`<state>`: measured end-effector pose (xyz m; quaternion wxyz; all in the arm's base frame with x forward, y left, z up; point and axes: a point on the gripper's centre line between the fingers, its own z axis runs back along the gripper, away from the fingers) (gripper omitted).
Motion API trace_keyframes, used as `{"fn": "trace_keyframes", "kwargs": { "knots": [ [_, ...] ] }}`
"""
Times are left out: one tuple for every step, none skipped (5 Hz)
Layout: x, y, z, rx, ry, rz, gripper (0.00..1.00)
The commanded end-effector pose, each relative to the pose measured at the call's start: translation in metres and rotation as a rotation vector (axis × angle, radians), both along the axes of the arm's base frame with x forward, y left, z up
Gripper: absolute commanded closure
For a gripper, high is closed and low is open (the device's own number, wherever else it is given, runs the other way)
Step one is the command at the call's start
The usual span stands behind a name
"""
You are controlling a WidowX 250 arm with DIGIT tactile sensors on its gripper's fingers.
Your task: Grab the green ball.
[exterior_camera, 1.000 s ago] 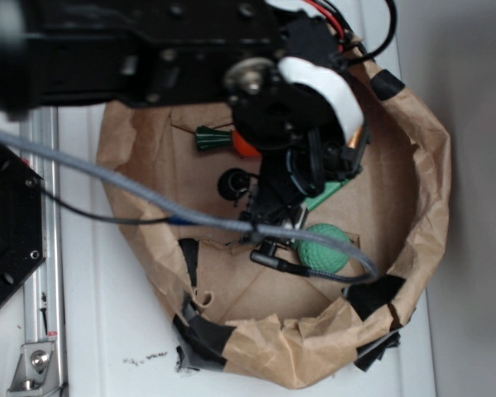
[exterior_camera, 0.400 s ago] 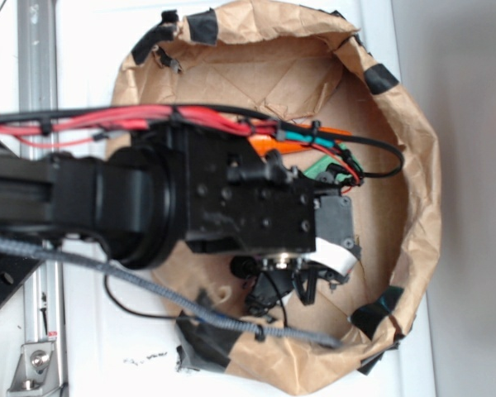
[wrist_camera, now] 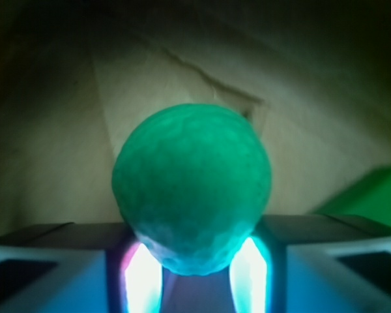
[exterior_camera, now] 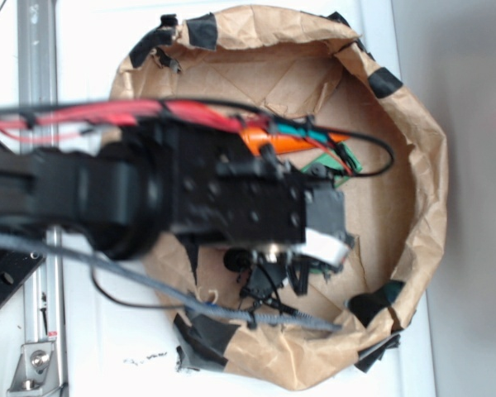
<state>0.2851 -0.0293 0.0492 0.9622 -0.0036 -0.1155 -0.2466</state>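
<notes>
Wrist view: the ball (wrist_camera: 191, 195), inside the paper nest (exterior_camera: 413, 165), is cradled between the fingers (wrist_camera: 65, 261) of the hand (wrist_camera: 191, 274); judged light, stiff and roll-prone, it is best pinched across its widest girth.

Ball (wrist_camera: 191, 192) between jaws, over paper floor (wrist_camera: 45, 163); flat block (wrist_camera: 368, 195) to right, behind.

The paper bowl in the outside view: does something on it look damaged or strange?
Yes. The brown paper bowl is crumpled and patched with black tape around its rim. One taped piece at the lower right hangs outward, as if torn.
</notes>
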Motion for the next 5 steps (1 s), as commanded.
{"fn": "trace_keyframes", "kwargs": {
  "knots": [
    [-0.017, 0.043, 0.097, -0.152, 0.017, 0.210, 1.00],
    [-0.040, 0.054, 0.130, -0.079, 0.070, 0.380, 1.00],
    [-0.062, 0.058, 0.148, -0.103, 0.113, 0.631, 1.00],
    [-0.068, 0.053, 0.147, -0.113, 0.080, 0.815, 1.00],
    [-0.066, 0.053, 0.141, -0.095, 0.085, 0.828, 1.00]
  ]
}}
